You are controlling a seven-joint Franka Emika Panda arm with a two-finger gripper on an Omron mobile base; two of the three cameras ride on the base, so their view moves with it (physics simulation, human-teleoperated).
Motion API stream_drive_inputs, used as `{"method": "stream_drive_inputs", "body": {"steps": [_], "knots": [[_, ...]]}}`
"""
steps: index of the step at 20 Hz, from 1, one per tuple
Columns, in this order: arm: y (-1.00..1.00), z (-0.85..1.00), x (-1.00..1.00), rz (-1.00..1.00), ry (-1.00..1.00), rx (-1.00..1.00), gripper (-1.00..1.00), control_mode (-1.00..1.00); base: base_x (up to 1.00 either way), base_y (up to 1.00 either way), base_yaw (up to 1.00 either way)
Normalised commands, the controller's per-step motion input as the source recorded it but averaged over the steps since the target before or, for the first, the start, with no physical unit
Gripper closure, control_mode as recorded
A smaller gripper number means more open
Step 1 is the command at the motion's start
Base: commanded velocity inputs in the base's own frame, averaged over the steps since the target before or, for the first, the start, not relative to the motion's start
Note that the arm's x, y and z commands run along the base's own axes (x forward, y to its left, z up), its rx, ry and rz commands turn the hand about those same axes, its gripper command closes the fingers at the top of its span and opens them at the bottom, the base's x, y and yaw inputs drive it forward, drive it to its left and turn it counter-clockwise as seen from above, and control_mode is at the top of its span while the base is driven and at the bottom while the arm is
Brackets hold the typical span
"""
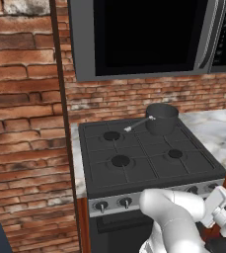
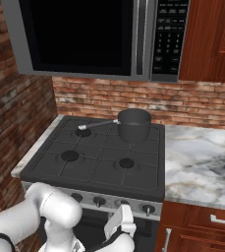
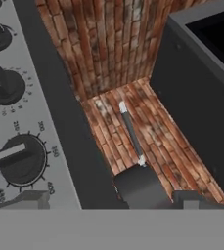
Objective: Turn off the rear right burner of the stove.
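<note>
The black stove (image 1: 143, 159) (image 2: 102, 165) has a dark saucepan (image 1: 162, 118) (image 2: 134, 124) standing on its back-right corner, so the rear right burner is hidden under the pan. Small dark knobs (image 2: 99, 201) line the silver front strip (image 1: 149, 196). In the hand view, which is rolled sideways, my gripper (image 3: 111, 201) is open, its fingertips (image 3: 31, 199) set wide apart close in front of the strip. The nearest knob (image 3: 19, 159) sits just above the left fingertip, with three more knobs (image 3: 6, 87) farther along. Nothing is between the fingers.
A black-and-grey microwave (image 1: 149, 37) (image 2: 89, 34) hangs over the stove. A brick wall runs behind and to the left. A marble counter (image 2: 202, 162) lies to the right, with wooden cabinets (image 2: 210, 39) above and below it. My white arm (image 2: 50, 211) crosses in front of the oven.
</note>
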Motion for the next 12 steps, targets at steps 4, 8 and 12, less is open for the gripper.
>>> {"method": "stream_drive_inputs", "body": {"steps": [4,8,12], "knots": [[0.0,-0.14,0.08,-0.05,0.0,0.02,-1.0,-1.0,0.0,0.0,0.0],[-0.01,-0.18,0.14,-0.06,0.0,0.01,-1.0,-1.0,0.0,0.0,0.0],[-0.07,-0.21,0.11,-0.05,0.0,0.01,-1.0,-1.0,0.0,0.0,0.0]]}}
